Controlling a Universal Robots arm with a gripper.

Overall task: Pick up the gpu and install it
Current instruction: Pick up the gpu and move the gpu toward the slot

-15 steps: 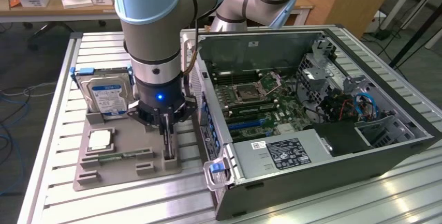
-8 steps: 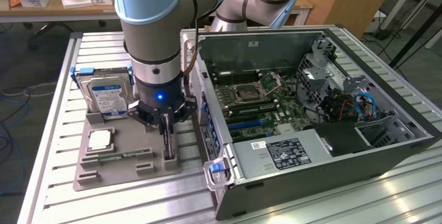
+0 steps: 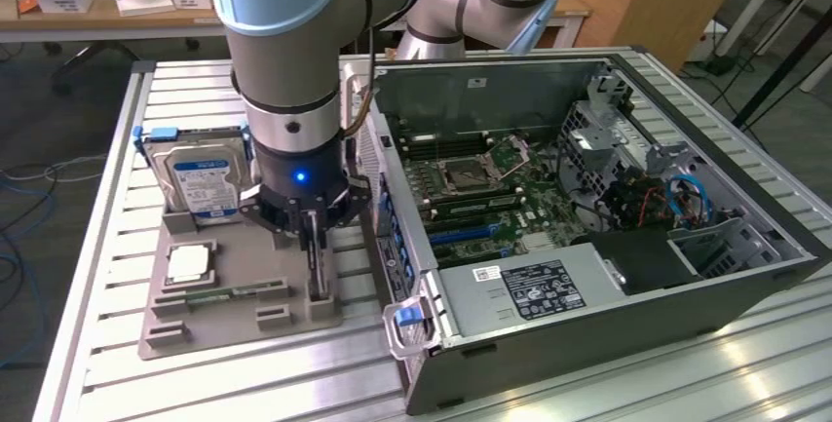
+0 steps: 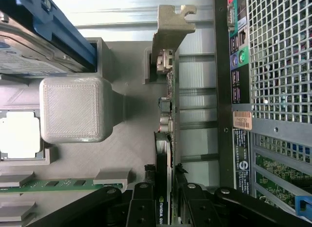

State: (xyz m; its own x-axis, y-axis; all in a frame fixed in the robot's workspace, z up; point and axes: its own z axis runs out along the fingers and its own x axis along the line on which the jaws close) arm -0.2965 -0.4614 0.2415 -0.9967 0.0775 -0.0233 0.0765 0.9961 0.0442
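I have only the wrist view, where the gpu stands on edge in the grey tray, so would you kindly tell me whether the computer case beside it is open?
Observer: Yes, the case lies on its side with its upper side open, and the motherboard faces up.
Operator: Thank you; does any card already stand in it?
Observer: None that I can see; the blue slots look bare.
Operator: And how does the arm stand?
Observer: The arm stands upright over the tray, with the gripper at the gpu.
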